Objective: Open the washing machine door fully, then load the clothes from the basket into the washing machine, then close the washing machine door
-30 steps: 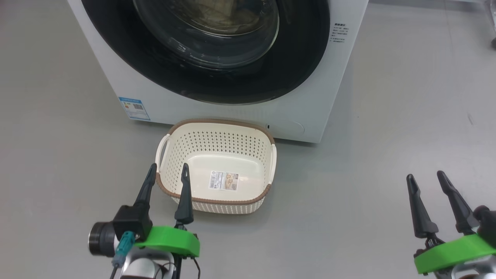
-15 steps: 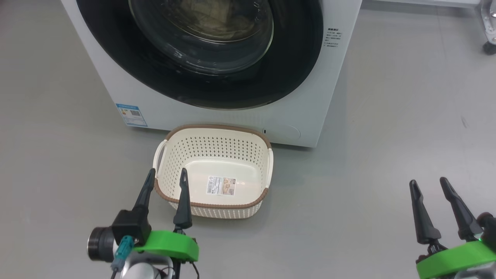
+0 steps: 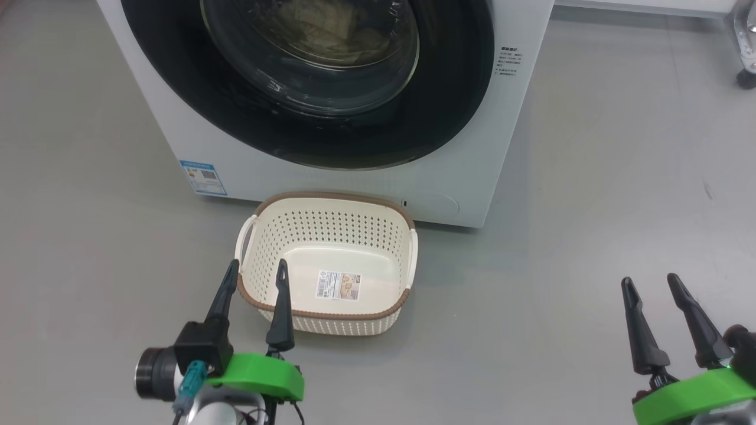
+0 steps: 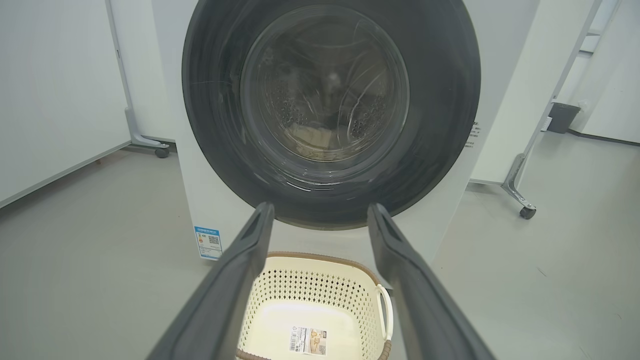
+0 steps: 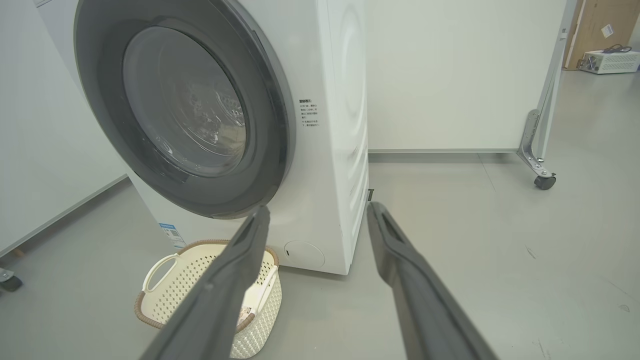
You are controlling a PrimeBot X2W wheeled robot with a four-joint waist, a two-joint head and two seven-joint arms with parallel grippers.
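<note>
The white washing machine (image 3: 449, 177) stands ahead with its round black washing machine door (image 3: 460, 88) shut flat against the front. Pale clothes (image 3: 319, 29) lie inside the drum and show dimly through the glass, as they do in the left wrist view (image 4: 312, 137). On the floor before the machine sits the cream basket (image 3: 328, 200), holding nothing but a sticker on its bottom. My left gripper (image 3: 257, 264) hovers open over the basket's near left corner. My right gripper (image 3: 649, 279) is open too, well to the right over bare floor.
White partition panels on castor wheels (image 5: 544, 181) flank the machine, another castor (image 4: 525, 210) at its right. A small dark bin (image 4: 562, 117) stands far right. Grey floor (image 3: 590, 236) lies open to the right of the basket.
The head view has shifted a little, so machine and basket sit slightly lower in the picture. Both grippers stay open and nothing else has visibly moved.
</note>
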